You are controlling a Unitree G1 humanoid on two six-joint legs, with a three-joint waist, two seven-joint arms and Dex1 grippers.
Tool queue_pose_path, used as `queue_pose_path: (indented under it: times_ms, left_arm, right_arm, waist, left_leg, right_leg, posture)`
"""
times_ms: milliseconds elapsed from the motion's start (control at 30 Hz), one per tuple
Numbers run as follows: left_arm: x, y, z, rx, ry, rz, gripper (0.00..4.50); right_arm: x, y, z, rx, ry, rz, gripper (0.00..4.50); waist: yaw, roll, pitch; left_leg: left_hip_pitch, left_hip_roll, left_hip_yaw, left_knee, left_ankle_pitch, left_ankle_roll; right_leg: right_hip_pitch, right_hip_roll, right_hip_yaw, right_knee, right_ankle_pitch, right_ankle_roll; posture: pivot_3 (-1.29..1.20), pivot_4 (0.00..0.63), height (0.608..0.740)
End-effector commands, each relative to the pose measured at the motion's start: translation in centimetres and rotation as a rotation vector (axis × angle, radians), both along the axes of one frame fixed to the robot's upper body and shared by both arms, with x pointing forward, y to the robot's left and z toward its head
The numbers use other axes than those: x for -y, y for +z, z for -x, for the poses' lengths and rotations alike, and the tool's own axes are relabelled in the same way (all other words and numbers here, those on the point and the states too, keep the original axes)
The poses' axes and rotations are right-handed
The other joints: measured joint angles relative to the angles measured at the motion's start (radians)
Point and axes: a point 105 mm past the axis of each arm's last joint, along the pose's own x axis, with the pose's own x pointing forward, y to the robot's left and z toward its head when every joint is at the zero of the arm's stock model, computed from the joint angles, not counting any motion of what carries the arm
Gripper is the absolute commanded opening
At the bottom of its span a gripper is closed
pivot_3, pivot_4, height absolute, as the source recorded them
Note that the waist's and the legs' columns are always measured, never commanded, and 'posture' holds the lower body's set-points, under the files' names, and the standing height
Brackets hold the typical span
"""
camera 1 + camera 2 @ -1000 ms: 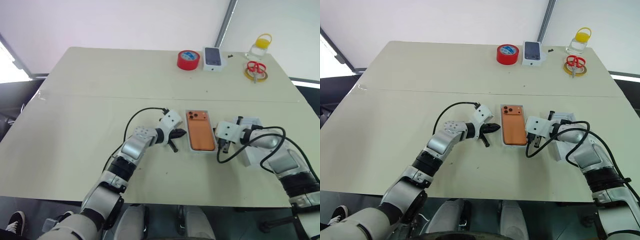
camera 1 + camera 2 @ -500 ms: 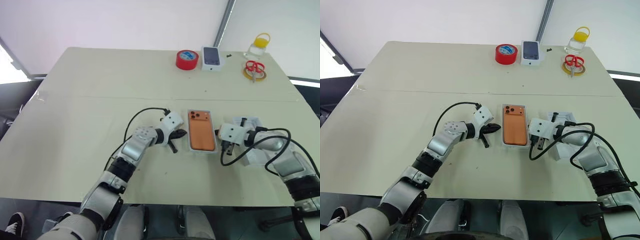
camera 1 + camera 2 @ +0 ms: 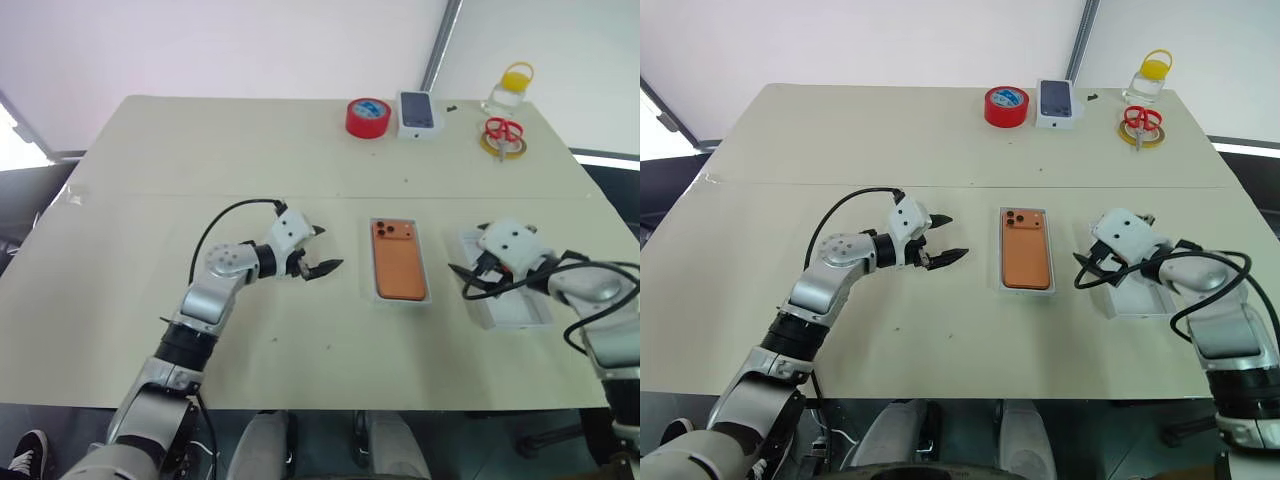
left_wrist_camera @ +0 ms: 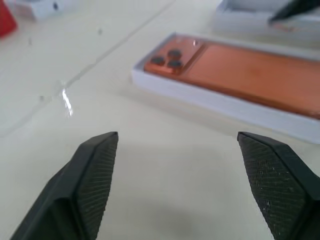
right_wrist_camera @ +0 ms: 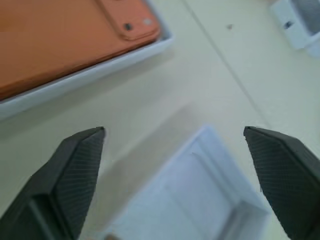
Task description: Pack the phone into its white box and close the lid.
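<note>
Left hand [image 3: 939,238]: fingers spread wide, holding nothing, hovering over bare table [image 3: 840,140] to the left of the white box [image 3: 1026,287], well apart from it, tips aimed toward it.

Right hand [image 3: 1087,268]: fingers spread wide too, empty, on the far side of the white box from the left hand, poised at the far-left corner of the lid [image 3: 1135,297].

The white box: in the middle of the table, between the two hands, long side running away from the robot. Inside it, the phone [image 3: 1026,251], orange, back side up, camera lenses at the far-left corner, lying flat with a thin white rim showing all around. Open on top, not yet covered.

The lid: to the right of the white box, apart from it, hollow side up, resting on the table, partly hidden under the right hand and its black cable. Seen from the right wrist, raised white edges and a plain white inner floor, nothing clearly inside.

Beyond the white box, along the far edge of the table: a red tape roll [image 3: 1006,105], then a small white carton [image 3: 1059,102] printed with a dark phone picture, just beside the roll. Further right, red-handled scissors [image 3: 1143,121] lying on a yellow ring, and a clear jar with a yellow lid [image 3: 1148,80] behind them.

Nothing on the table between the white box and the lid, nor between the left hand and the white box.
</note>
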Motion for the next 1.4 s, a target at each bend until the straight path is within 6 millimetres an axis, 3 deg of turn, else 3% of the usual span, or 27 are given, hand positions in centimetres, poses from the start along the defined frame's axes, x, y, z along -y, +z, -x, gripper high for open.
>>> queue_pose_path:
  times_ms: [33,233,367,600,767,867,1100,1300,1400]
  left_arm:
    - [-1.2,2.6,0.8,0.146,-0.022,0.083,3.73]
    - [-3.6,2.2,3.6,0.184,-0.144,0.076,3.73]
    - [-4.1,1.8,4.2,0.205,-0.172,0.023,3.73]
    - [-5.1,2.7,6.0,0.281,-0.248,-0.013,3.73]
    - [-6.3,2.7,6.1,0.292,-0.246,-0.045,3.73]
    - [-6.3,2.6,6.4,0.29,-0.248,-0.049,3.73]
    - [-5.8,2.4,6.8,0.289,-0.21,-0.018,3.73]
    - [-5.7,2.6,6.3,0.283,-0.172,-0.003,3.73]
    - [-5.6,2.6,6.2,0.281,-0.175,-0.006,3.73]
  right_arm:
    - [0.4,0.7,1.0,-0.041,-0.108,-0.108,4.37]
    - [-0.7,0.1,3.4,-0.253,-0.171,-0.223,4.37]
    - [0.4,0.0,3.0,-0.311,-0.291,-0.283,4.37]
    - [-1.8,0.5,2.4,-0.443,-0.322,-0.399,4.37]
    - [-1.6,0.0,2.2,-0.506,-0.362,-0.407,4.37]
    - [-1.6,-0.5,2.2,-0.527,-0.345,-0.37,3.55]
    - [-0.1,-1.7,1.9,-0.541,-0.41,-0.352,0.03]
    - [0.3,-2.2,1.4,-0.548,-0.482,-0.412,0.03]
    - [-0.6,-1.2,0.8,-0.516,-0.457,-0.461,0.03]
  waist:
    - [-0.002,0.0,0.0]
    - [-0.003,0.002,-0.001]
    - [-0.002,0.002,-0.001]
    - [-0.004,0.003,0.0]
    - [-0.002,0.003,0.0]
    - [-0.004,0.003,0.0]
    - [-0.004,0.003,-0.001]
    - [-0.005,0.0,-0.002]
    - [-0.007,-0.001,-0.003]
  left_leg:
    - [0.0,0.0,0.0,0.0,0.0,0.0]
    - [0.0,0.002,0.0,0.0,0.0,0.0]
    - [0.0,0.001,0.0,0.0,0.0,0.0]
    - [-0.001,0.002,0.0,-0.001,0.0,0.0]
    - [-0.001,0.002,0.0,-0.001,0.0,0.0]
    - [-0.001,0.001,0.001,-0.001,-0.001,0.001]
    - [-0.001,0.002,0.001,-0.001,-0.001,0.001]
    - [0.001,0.002,0.001,0.0,-0.001,0.001]
    - [0.001,0.002,0.001,0.0,-0.001,0.001]
  right_leg:
    - [0.0,0.0,0.0,0.0,0.0,0.0]
    - [-0.001,0.0,0.0,0.001,0.0,-0.001]
    - [-0.001,0.0,0.0,0.0,0.0,-0.001]
    - [-0.003,0.001,0.0,0.0,0.0,-0.001]
    - [-0.002,0.001,0.0,0.0,0.0,-0.001]
    - [-0.002,0.001,0.0,0.0,0.0,-0.001]
    - [-0.002,0.001,0.0,0.0,0.0,0.0]
    - [-0.001,0.002,0.0,0.0,0.0,0.0]
    - [0.0,0.002,0.0,0.0,0.0,0.0]
  posture:
    - [0.0,0.15,0.74]
    - [0.0,0.15,0.74]
    - [0.0,0.15,0.74]
    - [0.0,0.15,0.74]
    - [0.0,0.15,0.74]
    - [0.0,0.15,0.74]
    - [0.0,0.15,0.74]
    - [0.0,0.15,0.74]
    - [0.0,0.15,0.74]
